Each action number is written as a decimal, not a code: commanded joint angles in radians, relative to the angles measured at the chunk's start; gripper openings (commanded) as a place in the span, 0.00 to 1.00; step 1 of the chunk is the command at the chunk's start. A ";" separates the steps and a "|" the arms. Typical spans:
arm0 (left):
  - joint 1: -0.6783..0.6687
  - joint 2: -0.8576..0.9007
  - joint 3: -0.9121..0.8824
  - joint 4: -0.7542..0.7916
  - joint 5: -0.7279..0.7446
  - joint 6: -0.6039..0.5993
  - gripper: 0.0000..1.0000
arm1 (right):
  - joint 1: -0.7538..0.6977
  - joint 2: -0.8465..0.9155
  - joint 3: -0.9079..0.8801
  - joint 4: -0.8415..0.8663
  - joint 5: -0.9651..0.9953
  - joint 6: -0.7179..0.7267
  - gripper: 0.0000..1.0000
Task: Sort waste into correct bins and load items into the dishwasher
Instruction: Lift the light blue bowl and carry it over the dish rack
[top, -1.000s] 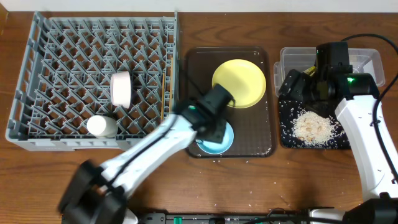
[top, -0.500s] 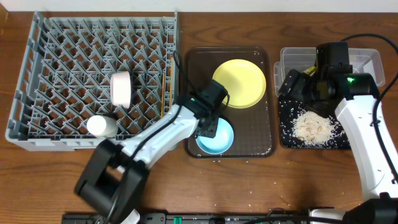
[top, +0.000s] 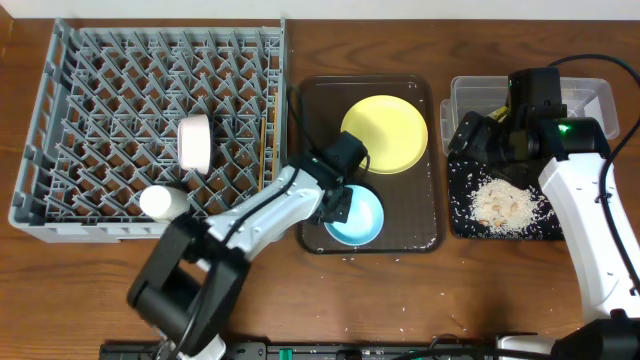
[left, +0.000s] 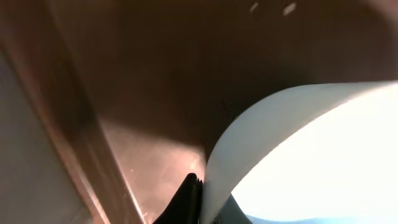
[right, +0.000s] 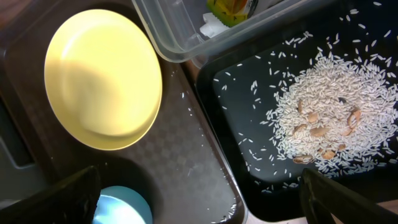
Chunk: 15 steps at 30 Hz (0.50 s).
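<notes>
My left gripper (top: 337, 200) is shut on the rim of the light-blue bowl (top: 362, 218), which sits on the dark-brown serving tray (top: 418, 228) below the yellow plate (top: 385, 133). In the left wrist view the bowl's rim (left: 261, 137) is pinched between the fingers (left: 202, 200). My right gripper (top: 482, 135) is open and empty above the black tray (top: 458, 218), which holds a pile of rice (top: 505, 203). The right wrist view shows the plate (right: 102, 78), bowl (right: 121, 205), rice (right: 329, 121) and the wrapper (right: 233, 9) and tissue (right: 211, 26) in the clear tub (right: 180, 46).
The grey dish rack (top: 100, 60) at left holds a white bowl (top: 195, 142) on edge, a white cup (top: 163, 203) and chopsticks (top: 265, 150) by its right wall. The clear tub (top: 592, 100) stands behind the black tray. Stray rice grains lie on the serving tray (right: 205, 168).
My left arm has shifted and the light-blue bowl has slid a little to the right on the serving tray. The right arm has not moved.
</notes>
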 joint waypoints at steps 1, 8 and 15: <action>0.008 -0.120 0.031 -0.008 -0.006 0.034 0.07 | -0.008 -0.016 0.001 -0.001 -0.003 0.006 0.99; 0.132 -0.362 0.055 -0.104 -0.211 0.063 0.08 | -0.008 -0.016 0.001 -0.001 -0.003 0.006 0.99; 0.348 -0.599 0.055 -0.133 -0.778 0.219 0.07 | -0.008 -0.016 0.001 -0.001 -0.003 0.006 0.99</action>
